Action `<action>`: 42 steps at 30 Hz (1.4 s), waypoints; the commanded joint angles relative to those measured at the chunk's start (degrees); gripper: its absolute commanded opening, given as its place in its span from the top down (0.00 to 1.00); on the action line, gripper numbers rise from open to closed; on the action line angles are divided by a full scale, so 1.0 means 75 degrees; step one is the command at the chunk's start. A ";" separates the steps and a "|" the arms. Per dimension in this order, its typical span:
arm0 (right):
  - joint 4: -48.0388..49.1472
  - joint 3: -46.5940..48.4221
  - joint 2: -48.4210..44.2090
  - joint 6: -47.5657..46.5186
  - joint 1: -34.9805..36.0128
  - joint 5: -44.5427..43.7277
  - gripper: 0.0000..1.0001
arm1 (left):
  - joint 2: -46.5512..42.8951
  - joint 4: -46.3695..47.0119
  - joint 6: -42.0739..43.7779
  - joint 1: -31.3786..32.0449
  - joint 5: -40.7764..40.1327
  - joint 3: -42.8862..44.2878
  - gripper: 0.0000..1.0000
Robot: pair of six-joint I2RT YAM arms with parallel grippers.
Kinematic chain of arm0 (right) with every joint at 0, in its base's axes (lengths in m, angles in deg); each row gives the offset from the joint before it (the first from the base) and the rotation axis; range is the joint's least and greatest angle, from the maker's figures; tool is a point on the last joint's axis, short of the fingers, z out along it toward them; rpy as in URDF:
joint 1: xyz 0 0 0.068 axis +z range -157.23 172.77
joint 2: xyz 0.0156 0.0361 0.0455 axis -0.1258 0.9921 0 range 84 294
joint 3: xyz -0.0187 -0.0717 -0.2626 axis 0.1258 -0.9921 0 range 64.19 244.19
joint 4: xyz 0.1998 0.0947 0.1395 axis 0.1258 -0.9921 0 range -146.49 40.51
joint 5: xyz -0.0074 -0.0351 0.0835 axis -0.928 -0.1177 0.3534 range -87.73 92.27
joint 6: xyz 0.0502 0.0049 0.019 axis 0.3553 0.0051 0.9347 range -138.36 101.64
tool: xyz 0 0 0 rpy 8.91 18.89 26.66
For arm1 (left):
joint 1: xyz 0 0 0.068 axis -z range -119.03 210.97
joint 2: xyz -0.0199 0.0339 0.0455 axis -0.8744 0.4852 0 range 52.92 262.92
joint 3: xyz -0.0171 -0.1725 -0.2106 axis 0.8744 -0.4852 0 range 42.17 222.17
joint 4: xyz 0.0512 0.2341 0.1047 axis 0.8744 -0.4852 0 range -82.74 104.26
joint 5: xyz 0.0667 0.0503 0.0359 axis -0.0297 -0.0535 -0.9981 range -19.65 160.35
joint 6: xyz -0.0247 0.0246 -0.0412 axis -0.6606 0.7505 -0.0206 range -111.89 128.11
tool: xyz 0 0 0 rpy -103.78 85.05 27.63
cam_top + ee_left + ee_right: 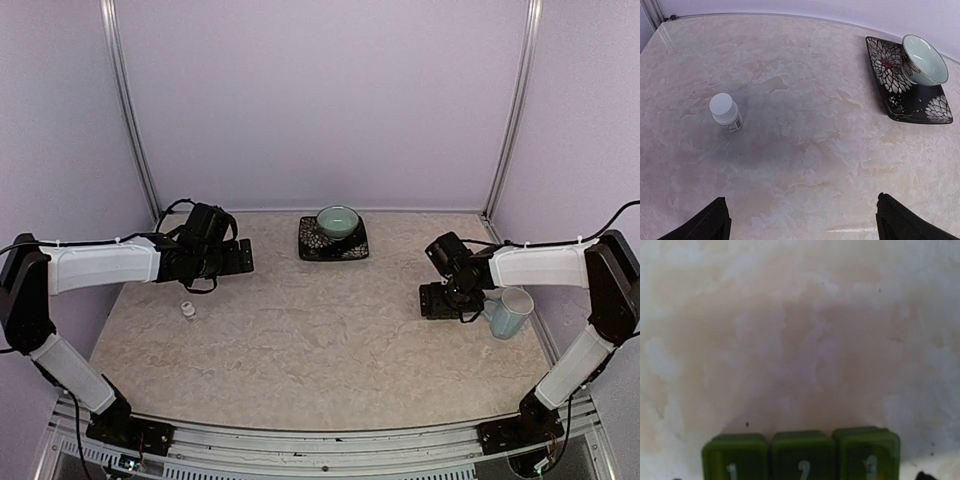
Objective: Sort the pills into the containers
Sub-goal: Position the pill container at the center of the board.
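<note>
The containers point(800, 456) are a dark green strip of three joined compartments marked 1, 2 and 3. They lie at the bottom edge of the blurred right wrist view, right under my right gripper point(438, 302). That gripper is open, only dark finger edges show at the corners, and it hides the strip from above. A small white-capped bottle point(188, 311) point(726, 114) stands on the table's left. My left gripper point(240, 258) point(802, 227) hovers behind it, open and empty. No loose pills are in view.
A teal bowl point(338, 220) point(926, 61) rests on a black flower-patterned square plate point(312, 243) point(900, 100) at the back middle. A pale blue mug point(510, 312) stands just right of my right gripper. White walls with metal posts enclose the beige marbled table point(320, 350).
</note>
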 commanded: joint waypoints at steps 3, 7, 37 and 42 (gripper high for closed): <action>0.0028 0.0221 0.0170 0.0478 0.0037 -0.0065 0.00 | -0.0071 0.0188 0.0071 0.0050 -0.0174 -0.0134 0.01; -0.0059 0.0307 0.0391 0.0618 0.0037 -0.0139 0.00 | -0.0094 0.0169 0.0120 0.0041 -0.0232 -0.0101 0.01; 0.0852 -0.0277 0.0410 0.0627 -0.0174 0.0760 0.00 | -0.0083 0.0080 0.0086 0.0047 -0.0205 0.0021 0.01; 0.0959 -0.0021 0.0445 0.0500 0.0159 0.0993 0.00 | -0.0020 0.0089 0.0065 0.0045 -0.0187 0.0105 0.01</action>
